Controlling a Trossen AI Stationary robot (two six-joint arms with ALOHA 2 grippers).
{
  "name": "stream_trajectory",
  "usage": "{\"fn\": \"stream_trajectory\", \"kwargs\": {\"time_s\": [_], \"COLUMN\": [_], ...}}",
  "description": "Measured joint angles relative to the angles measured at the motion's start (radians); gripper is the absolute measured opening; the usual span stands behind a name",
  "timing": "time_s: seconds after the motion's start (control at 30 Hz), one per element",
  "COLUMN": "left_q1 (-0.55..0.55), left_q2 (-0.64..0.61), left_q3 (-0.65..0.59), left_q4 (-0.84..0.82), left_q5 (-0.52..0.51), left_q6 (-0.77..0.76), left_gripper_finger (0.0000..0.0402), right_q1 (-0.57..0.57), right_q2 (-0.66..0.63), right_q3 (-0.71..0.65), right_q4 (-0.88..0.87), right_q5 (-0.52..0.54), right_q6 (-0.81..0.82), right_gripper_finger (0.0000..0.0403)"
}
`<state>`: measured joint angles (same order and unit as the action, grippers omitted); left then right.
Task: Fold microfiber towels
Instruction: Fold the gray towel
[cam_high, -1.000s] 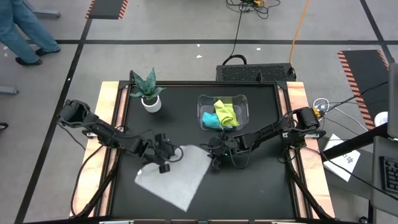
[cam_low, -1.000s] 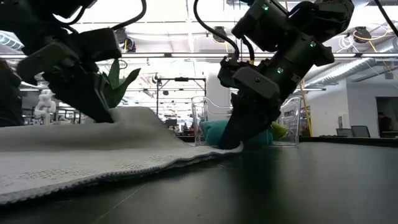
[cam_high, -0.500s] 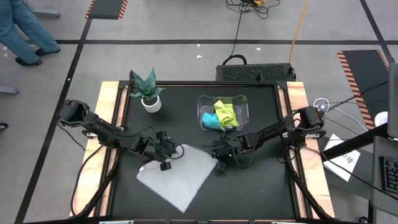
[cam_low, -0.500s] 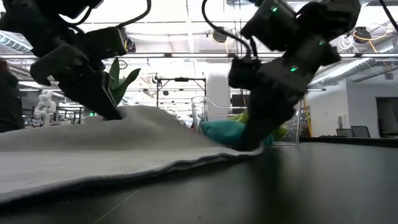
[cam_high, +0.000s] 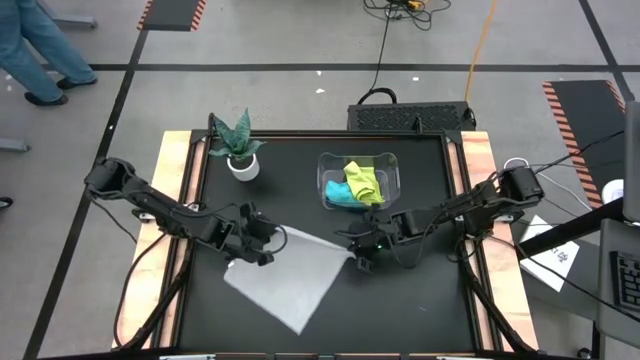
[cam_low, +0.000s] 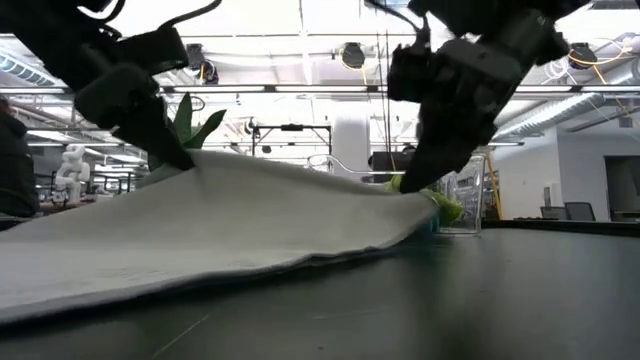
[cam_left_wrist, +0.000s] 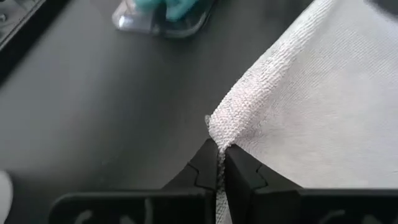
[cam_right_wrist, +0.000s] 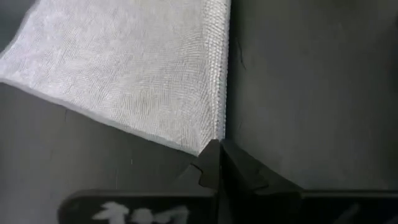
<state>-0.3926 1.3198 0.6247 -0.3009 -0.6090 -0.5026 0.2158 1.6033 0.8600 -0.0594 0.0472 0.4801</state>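
Note:
A light grey towel (cam_high: 290, 285) lies spread in the middle of the black table, its near part flat and its far edge raised (cam_low: 300, 175). My left gripper (cam_high: 265, 243) is shut on the towel's far-left corner. My right gripper (cam_high: 358, 258) is shut on its right corner. A teal towel (cam_high: 337, 192) and a yellow-green towel (cam_high: 363, 178) lie bunched in a clear bin (cam_high: 388, 170) at the far side. My left gripper pinches the grey towel's far-left corner (cam_left_wrist: 217, 127) between its two fingertips, slanting down from the table's left. The corner is lifted clear; the cloth slopes down to the table. My right gripper pinches the towel's right corner (cam_right_wrist: 208, 144) at its fingertips, slanting down from the table's right. That corner is lifted clear, and the edge between both grippers is drawn taut.
A potted plant (cam_high: 240, 150) stands at the far left of the table. The clear bin sits just beyond my right gripper. Wooden rails (cam_high: 170, 230) run along the table's left and right sides. Bare black tabletop (cam_high: 420, 310) lies near and right of the towel.
Both grippers have risen and carried the grey towel's two corners up with them. My right gripper has also gone toward the table's right edge. The far edge now hangs taut above the table, while the near part has stayed flat.

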Motion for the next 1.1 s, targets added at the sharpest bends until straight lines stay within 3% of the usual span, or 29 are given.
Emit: {"fn": "stream_trajectory", "kwargs": {"time_s": [0.2, 0.43, 0.6, 0.9, 1.0, 1.1], "left_q1": [-0.001, -0.003, -0.024, -0.119, -0.146, -0.161], "left_q2": [0.001, 0.001, 0.001, 0.001, 0.002, 0.002], "left_q3": [0.0, 0.0, 0.0, 0.0, 0.0, 0.0], "left_q4": [0.114, 0.254, 0.251, 0.253, 0.252, 0.227], "left_q5": [0.01, 0.074, 0.105, 0.142, 0.147, 0.217], "left_q6": [0.0, -0.007, -0.113, -0.261, -0.242, -0.197], "left_gripper_finger": [0.0005, 0.005, 0.0065, 0.0007, 0.0007, 0.0019], "right_q1": [0.035, 0.058, 0.038, -0.051, -0.082, -0.094], "right_q2": [-0.096, -0.171, -0.219, -0.278, -0.282, -0.282], "right_q3": [0.001, 0.001, 0.001, 0.001, 0.001, 0.001], "right_q4": [-0.141, -0.219, -0.275, -0.357, -0.388, -0.387], "right_q5": [0.027, 0.033, 0.033, 0.028, 0.006, 0.005], "right_q6": [0.052, 0.056, 0.028, -0.04, -0.057, -0.089], "right_gripper_finger": [0.0, 0.0, 0.0, 0.0, 0.0, 0.0001]}}
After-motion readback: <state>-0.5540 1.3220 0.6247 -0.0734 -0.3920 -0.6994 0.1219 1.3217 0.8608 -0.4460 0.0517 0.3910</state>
